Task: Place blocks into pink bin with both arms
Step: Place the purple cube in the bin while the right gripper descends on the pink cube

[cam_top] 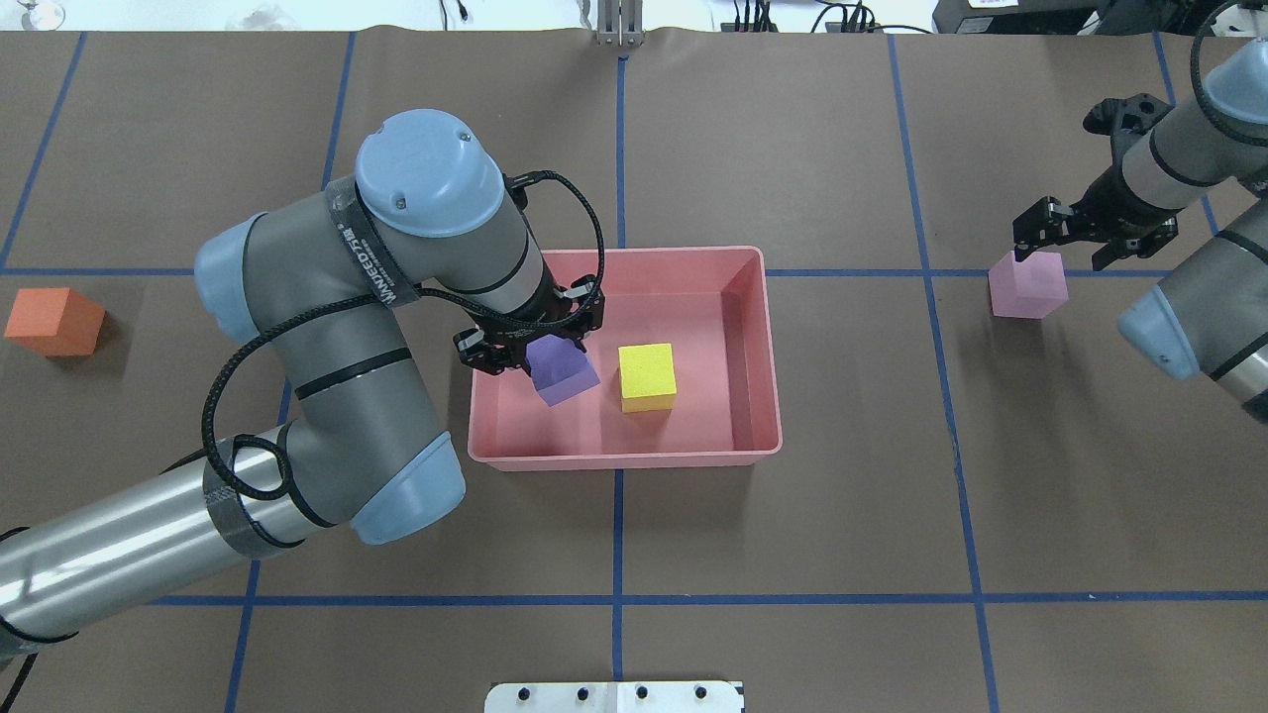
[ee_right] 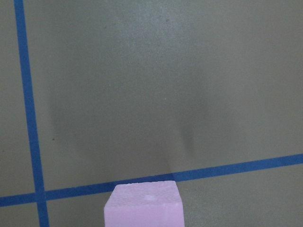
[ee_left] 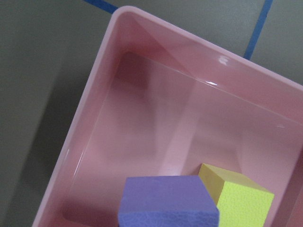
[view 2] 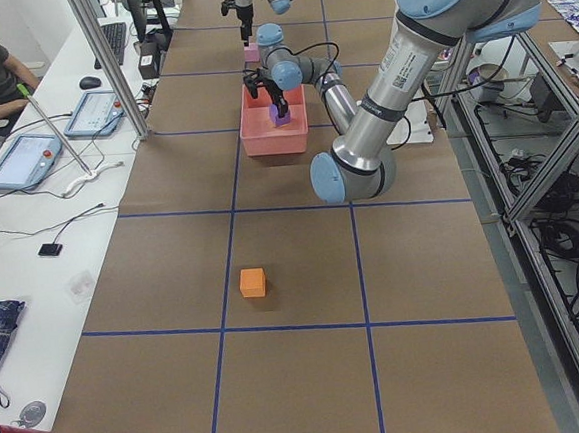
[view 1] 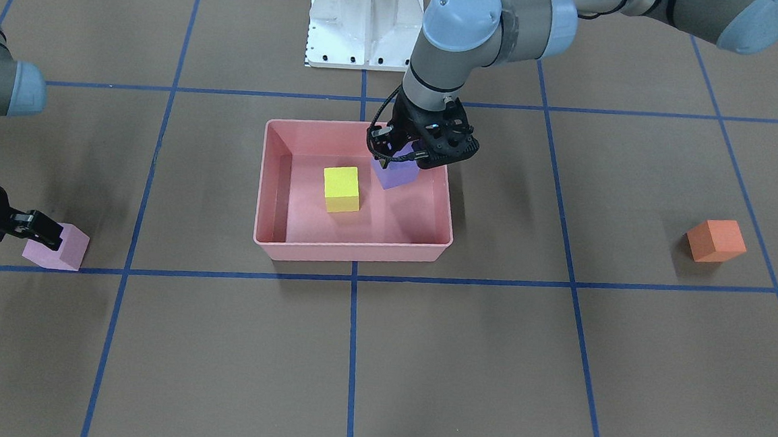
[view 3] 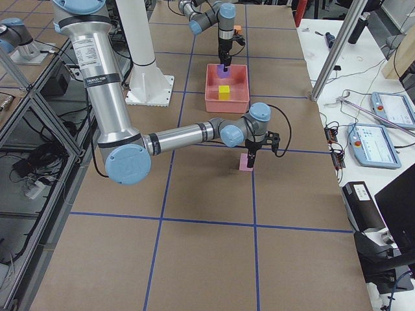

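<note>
The pink bin (cam_top: 748,297) stands mid-table and holds the yellow-green cube (cam_top: 647,376). My left gripper (cam_top: 532,344) is shut on the purple cube (cam_top: 563,371) and holds it tilted, well above the bin floor beside the yellow-green cube; both also show in the left wrist view, the purple cube (ee_left: 168,201) and the yellow-green cube (ee_left: 241,201). My right gripper (cam_top: 1060,253) is open, its fingers reaching down at the top of the light pink cube (cam_top: 1030,285), which rests on the table by a blue line. The orange cube (cam_top: 54,322) lies alone at the far left.
Blue tape lines (cam_top: 618,594) grid the brown table. The white pedestal base (view 1: 365,21) stands behind the bin. Off the table's edges, operator desks hold tablets (view 2: 24,160) and cables.
</note>
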`<move>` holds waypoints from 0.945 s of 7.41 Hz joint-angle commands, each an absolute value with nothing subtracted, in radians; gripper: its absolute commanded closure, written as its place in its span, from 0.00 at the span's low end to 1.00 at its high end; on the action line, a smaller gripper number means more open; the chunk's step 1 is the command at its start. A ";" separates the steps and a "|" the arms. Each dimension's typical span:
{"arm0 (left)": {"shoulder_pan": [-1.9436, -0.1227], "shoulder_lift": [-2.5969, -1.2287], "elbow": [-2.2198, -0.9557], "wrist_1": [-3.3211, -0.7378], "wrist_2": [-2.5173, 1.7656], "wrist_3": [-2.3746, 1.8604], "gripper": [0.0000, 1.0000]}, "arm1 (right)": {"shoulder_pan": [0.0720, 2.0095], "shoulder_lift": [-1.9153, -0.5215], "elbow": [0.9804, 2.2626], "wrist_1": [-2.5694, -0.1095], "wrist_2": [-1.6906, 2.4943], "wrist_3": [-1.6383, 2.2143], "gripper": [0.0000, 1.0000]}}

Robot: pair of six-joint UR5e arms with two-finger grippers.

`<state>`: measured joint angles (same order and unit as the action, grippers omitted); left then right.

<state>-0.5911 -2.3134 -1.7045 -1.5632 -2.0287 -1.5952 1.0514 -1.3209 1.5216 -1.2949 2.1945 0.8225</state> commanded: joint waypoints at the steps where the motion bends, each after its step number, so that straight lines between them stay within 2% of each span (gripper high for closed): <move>1: -0.592 -2.313 -1.703 -1.563 -2.028 -1.594 0.37 | 1.028 -1.322 1.517 -1.293 2.194 0.813 0.01; 2: -0.591 -2.313 -1.703 -1.563 -2.019 -1.592 0.29 | 1.019 -1.324 1.508 -1.292 2.192 0.810 0.01; 4: -0.591 -2.315 -1.704 -1.563 -2.017 -1.592 0.26 | 1.005 -1.322 1.474 -1.251 2.191 0.813 0.01; 5: -0.592 -2.316 -1.706 -1.563 -2.013 -1.592 0.18 | 1.002 -1.316 1.442 -1.218 2.191 0.816 0.02; 6: -0.604 -2.316 -1.722 -1.563 -2.014 -1.591 0.17 | 1.002 -1.306 1.440 -1.216 2.194 0.822 0.46; 7: -0.638 -2.313 -1.765 -1.560 -2.019 -1.583 0.17 | 1.003 -1.305 1.440 -1.216 2.194 0.816 0.97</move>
